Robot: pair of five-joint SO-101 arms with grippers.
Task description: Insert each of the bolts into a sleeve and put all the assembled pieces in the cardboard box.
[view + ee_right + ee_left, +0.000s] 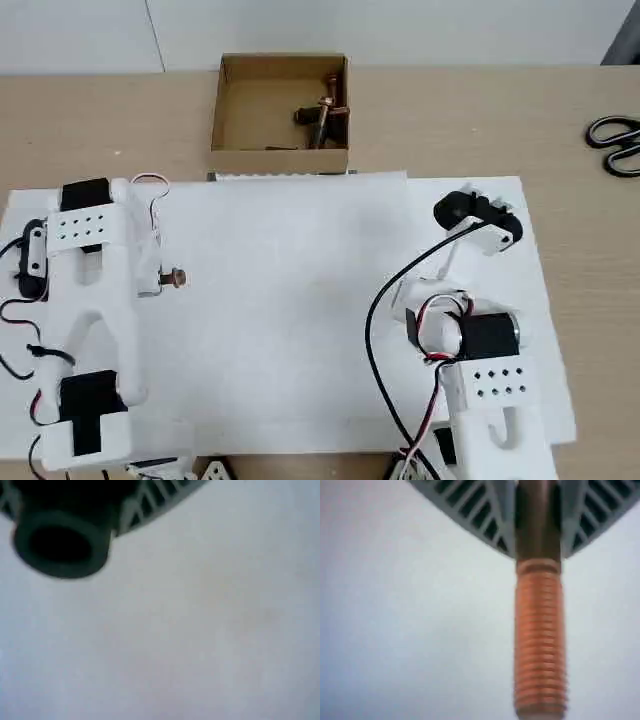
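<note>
Left hand (162,277) was clamped on a copper bolt (176,278), over the left side of the white sheet (300,300) that covered most of the tabletop (100,110). From the high cam the bolt stuck out sideways twd the middle of the sheet. In the left wrist cam the grey fingers (485,515) were pinched on the smooth upper part of the shank, w/ the threaded part pointing away from the hand, nothing but white sheet behind it.

Right hand (478,215) was on the right side of the sheet, well apart from the left one, closed around a black sleeve (455,208). Right wrist cam showed the sleeve's open end, a dark round hole facing the cam.

Cardboard box (228,110) sat at the far edge of the sheet, about the middle, w/ a few assembled pieces (322,112) piled in its right half. Couldn't tell how many tbh.

Scissors (615,143) lay on the bare tabletop way off to the right.
</note>
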